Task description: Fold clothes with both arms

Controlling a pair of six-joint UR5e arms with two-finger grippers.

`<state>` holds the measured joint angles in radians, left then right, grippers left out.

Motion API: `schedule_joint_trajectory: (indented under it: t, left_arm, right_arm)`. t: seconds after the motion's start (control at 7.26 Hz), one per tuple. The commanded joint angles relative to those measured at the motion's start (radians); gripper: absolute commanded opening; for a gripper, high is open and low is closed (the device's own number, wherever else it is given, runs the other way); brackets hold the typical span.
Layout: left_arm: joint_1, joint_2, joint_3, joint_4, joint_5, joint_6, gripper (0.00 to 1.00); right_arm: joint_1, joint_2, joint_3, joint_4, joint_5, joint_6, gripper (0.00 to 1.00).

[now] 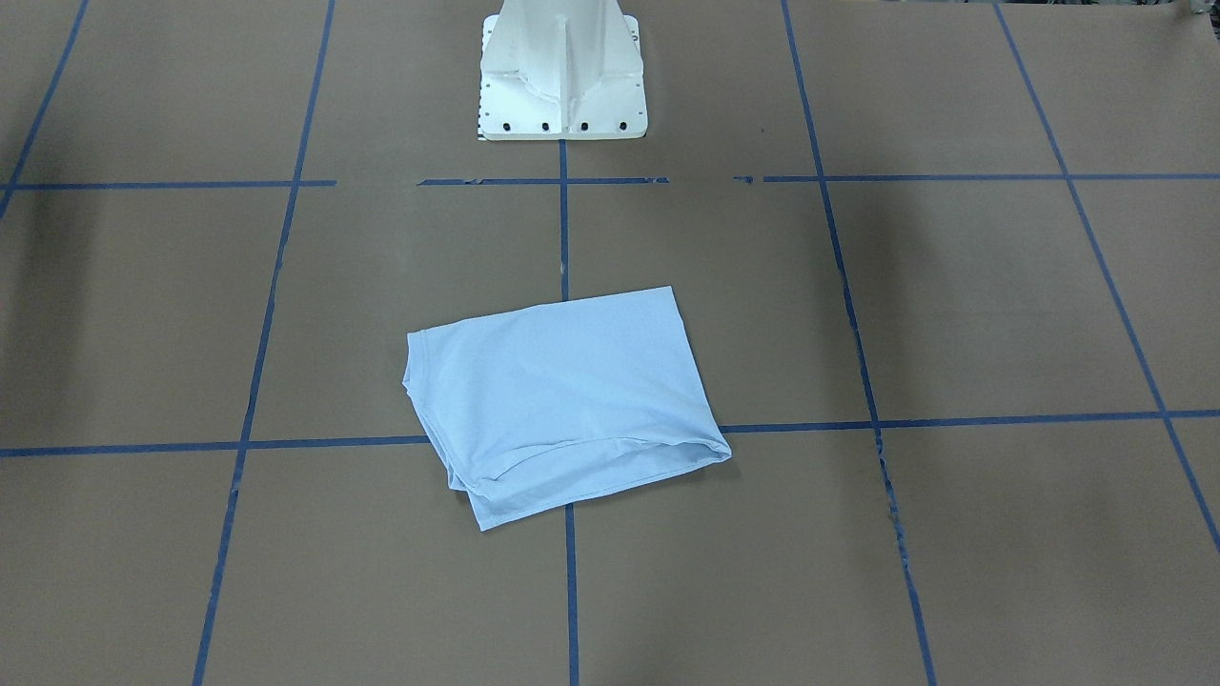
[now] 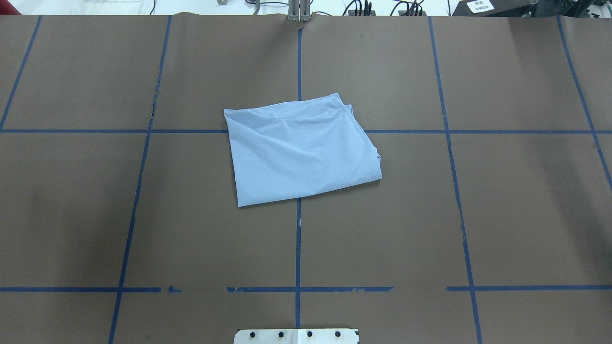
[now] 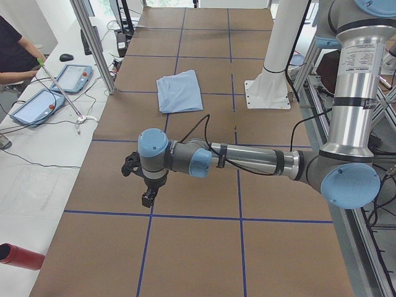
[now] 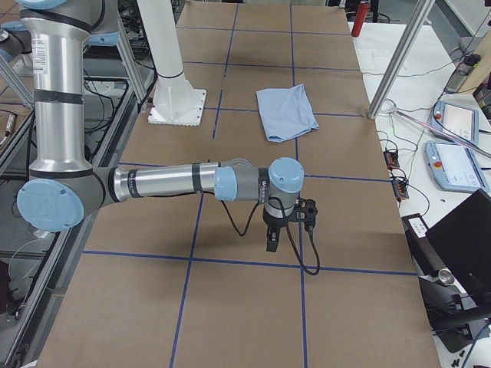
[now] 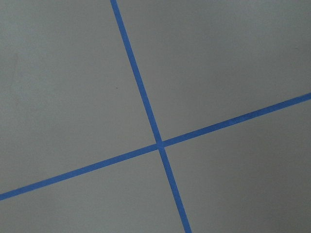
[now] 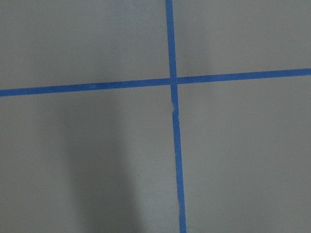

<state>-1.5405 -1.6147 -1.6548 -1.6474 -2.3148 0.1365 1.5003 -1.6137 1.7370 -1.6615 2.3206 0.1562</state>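
At the middle of the brown counter (image 2: 526, 215): one light blue shirt (image 2: 301, 150), folded to a rough rectangle, flat, lying over the blue tape lines (image 2: 526, 288). Touched by neither tool.

Left tool (image 3: 147, 199): at the end of the near left arm (image 3: 247, 161) in the left-end view, at 7 o'clock from the shirt (image 3: 179, 91) and well apart from it. Fingers pointing down over bare counter, holding nothing visible. Gap between the fingers cannot be judged; cannot tell whether open or closed.

Right tool (image 4: 271, 244): at the end of the near right arm (image 4: 169, 182) in the right-end view, at 6 o'clock from the shirt (image 4: 285, 111), well apart. Likewise pointing down over bare counter. Again cannot tell open from closed.

Shown only from the two ends: both arms and both tools. Shown from overhead and from the front: shirt, tape grid and white pedestal (image 1: 562, 76), at 12 o'clock from the shirt (image 1: 562, 400) in the front view, with layered edges of the fold along its 6 o'clock side. Left wrist view: brown counter and one tape crossing (image 5: 159, 144). Right wrist view: one more tape crossing (image 6: 173, 80).

Count: one shirt, two arms, two tools, one pedestal. On the white side counter (image 3: 37, 167), two tablets (image 3: 74, 77), with part of one person (image 3: 12, 43) at 10 o'clock of the left-end view.
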Motion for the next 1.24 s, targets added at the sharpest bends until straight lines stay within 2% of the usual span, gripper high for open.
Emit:
schedule_joint_trajectory:
  t: [0.0, 0.69, 0.83, 1.1]
  left_arm:
    - [-0.024, 0.006, -0.062, 0.145, 0.000, 0.002, 1.00]
    - [-0.017, 0.013, -0.074, 0.144, 0.002, 0.000, 1.00]
    - [-0.016, 0.010, -0.072, 0.144, 0.002, 0.005, 1.00]
    - [-0.016, 0.015, -0.062, 0.144, 0.027, 0.005, 1.00]
  right_arm:
    - [0.000, -0.008, -0.002, 0.000, 0.000, 0.000, 1.00]
    - [-0.003, 0.001, -0.004, 0.002, 0.006, 0.009, 1.00]
    - [-0.003, -0.003, -0.010, 0.002, 0.063, 0.008, 1.00]
    - [-0.003, -0.003, -0.028, 0.005, 0.072, -0.001, 1.00]
